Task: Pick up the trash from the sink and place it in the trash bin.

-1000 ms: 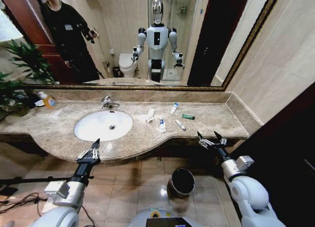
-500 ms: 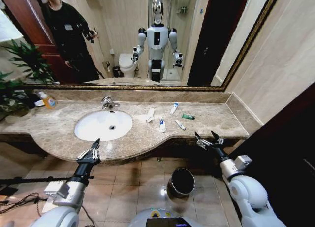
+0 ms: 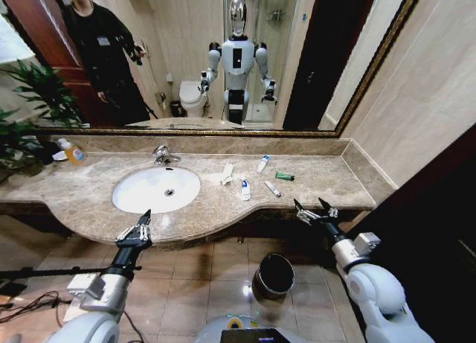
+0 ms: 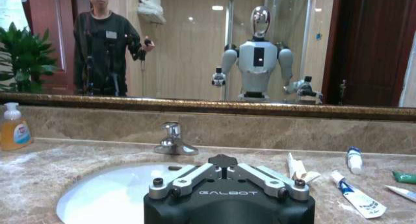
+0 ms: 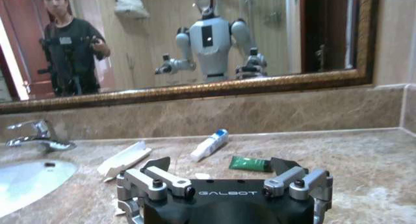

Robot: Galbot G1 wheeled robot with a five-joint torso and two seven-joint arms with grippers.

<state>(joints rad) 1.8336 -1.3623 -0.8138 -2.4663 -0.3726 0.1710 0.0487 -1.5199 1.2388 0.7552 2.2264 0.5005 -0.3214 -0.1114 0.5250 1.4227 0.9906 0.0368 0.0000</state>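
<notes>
A wheeled robot faces a brown marble countertop (image 3: 89, 190) with a white oval sink (image 3: 156, 189) and chrome faucet (image 3: 162, 155). The task looks barely begun: nothing is picked up, and every piece of trash lies on the counter to the right of the basin, not inside it. There are 2 white tubes with blue caps (image 3: 245, 189), one near the back wall (image 3: 262, 163), a small green tube (image 3: 285, 176), a thin white stick (image 3: 272, 189) and a crumpled white paper (image 3: 225, 174). The basin appears empty apart from its drain. The small round dark trash bin with a shiny metal rim (image 3: 273, 275) stands on the tiled floor below the counter edge, and its inside looks dark; I cannot tell if anything is in it. The right gripper (image 3: 315, 210) hangs at the counter's front right edge, fingers spread wide, holding nothing, nearest the trash. The left gripper (image 3: 134, 230) sits in front of the sink, fingers close together and empty.
</notes>
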